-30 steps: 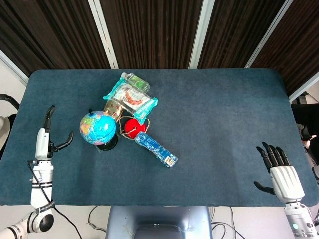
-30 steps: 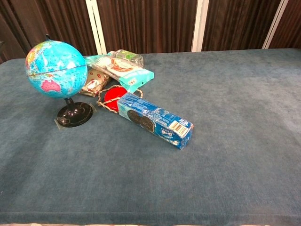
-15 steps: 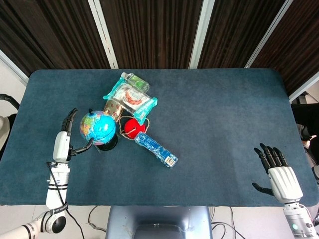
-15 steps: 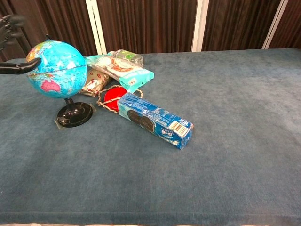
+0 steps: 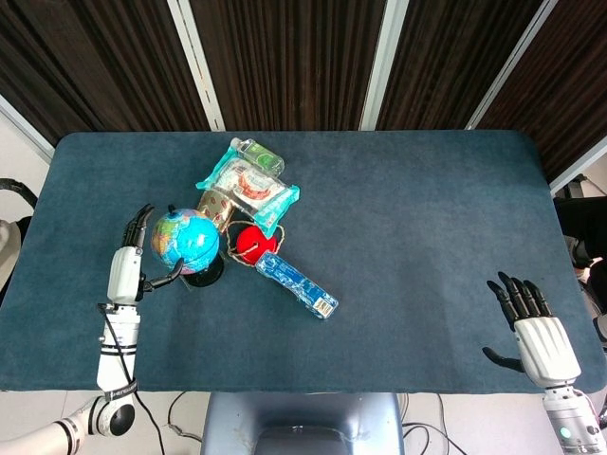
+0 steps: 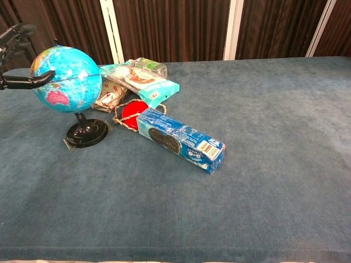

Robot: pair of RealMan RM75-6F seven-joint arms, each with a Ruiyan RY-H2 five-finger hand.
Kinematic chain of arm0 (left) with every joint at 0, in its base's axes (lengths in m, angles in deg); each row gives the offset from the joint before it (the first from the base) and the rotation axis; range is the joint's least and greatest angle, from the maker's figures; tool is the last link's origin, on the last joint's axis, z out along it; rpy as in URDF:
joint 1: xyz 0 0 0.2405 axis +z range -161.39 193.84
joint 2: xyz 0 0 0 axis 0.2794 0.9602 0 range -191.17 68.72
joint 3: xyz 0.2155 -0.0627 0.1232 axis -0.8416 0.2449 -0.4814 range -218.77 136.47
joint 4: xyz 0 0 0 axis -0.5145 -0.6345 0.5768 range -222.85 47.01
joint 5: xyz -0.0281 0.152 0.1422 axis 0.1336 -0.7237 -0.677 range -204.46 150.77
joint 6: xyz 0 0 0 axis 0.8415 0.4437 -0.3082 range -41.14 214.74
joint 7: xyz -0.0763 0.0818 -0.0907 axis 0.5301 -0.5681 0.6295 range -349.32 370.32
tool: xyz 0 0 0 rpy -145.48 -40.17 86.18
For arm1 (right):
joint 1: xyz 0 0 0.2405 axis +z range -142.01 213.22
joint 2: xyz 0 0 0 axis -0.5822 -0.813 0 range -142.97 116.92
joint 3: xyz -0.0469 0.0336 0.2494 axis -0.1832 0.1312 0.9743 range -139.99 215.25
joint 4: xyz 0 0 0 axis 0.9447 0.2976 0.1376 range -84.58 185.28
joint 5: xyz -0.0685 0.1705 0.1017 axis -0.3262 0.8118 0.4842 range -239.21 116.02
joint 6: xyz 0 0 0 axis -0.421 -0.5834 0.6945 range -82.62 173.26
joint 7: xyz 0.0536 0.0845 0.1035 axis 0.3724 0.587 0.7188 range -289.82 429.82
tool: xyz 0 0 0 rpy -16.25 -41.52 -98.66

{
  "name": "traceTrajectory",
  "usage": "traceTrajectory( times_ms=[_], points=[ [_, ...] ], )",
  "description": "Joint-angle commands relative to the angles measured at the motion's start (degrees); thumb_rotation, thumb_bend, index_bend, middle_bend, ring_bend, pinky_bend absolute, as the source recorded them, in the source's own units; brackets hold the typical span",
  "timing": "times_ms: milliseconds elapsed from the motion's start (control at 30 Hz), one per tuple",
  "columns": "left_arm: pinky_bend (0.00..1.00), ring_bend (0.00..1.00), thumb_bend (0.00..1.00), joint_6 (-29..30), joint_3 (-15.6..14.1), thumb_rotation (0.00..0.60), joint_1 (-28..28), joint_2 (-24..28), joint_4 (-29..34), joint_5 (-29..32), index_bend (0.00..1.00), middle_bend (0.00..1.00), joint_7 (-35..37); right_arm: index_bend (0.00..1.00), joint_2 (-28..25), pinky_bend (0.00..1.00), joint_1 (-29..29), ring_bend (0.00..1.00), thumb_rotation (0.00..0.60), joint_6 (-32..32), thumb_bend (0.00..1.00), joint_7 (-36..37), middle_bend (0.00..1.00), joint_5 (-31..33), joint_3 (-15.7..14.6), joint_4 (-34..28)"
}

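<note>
The globe [image 5: 185, 241] stands on its black base at the left end of the cluster, the blue cookie box [image 5: 296, 284] well to its right. The left hand [image 5: 131, 266] is spread wide, touching the globe's left side and gripping nothing — it should push the ball's side to spin it; the stand looks taped to the table. The right hand [image 5: 531, 327] rests open, far right of the globe.

The white-and-black left hand [image 5: 128, 270] reaches up from the table's near-left edge on its slim white forearm, dark fingers [image 6: 15, 33] spread apart. The right hand [image 5: 531, 327] hovers flat at the near-right corner, fingers spread, holding nothing.
</note>
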State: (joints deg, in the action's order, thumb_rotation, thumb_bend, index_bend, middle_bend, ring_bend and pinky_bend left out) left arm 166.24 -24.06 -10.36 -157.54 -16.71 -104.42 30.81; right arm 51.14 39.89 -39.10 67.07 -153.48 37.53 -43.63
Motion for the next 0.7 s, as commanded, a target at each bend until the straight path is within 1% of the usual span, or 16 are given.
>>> traceTrajectory(
  times_ms=[33,333,700],
  points=[
    [0.00,0.00,0.27,0.0,0.0,0.589,0.1,0.2,-0.1,0.1,0.00,0.00,0.2,0.00,0.0,0.00,0.0,0.00,0.600,0.0,0.12,-0.1,0.00,0.0,0.0,0.0],
    [0.00,0.00,0.27,-0.4,0.2,0.595,0.6,1.1,-0.8,1.0,0.00,0.00,0.8,0.00,0.1,0.00,-0.1,0.00,0.600,0.0,0.12,-0.5,0.00,0.2,0.1,-0.1],
    [0.00,0.00,0.27,-2.5,0.7,0.599,0.7,1.8,-3.6,2.8,0.00,0.00,2.7,0.00,0.1,0.00,-0.2,0.00,0.600,-0.3,0.12,-0.5,0.00,1.0,0.5,-0.1]
  ],
)
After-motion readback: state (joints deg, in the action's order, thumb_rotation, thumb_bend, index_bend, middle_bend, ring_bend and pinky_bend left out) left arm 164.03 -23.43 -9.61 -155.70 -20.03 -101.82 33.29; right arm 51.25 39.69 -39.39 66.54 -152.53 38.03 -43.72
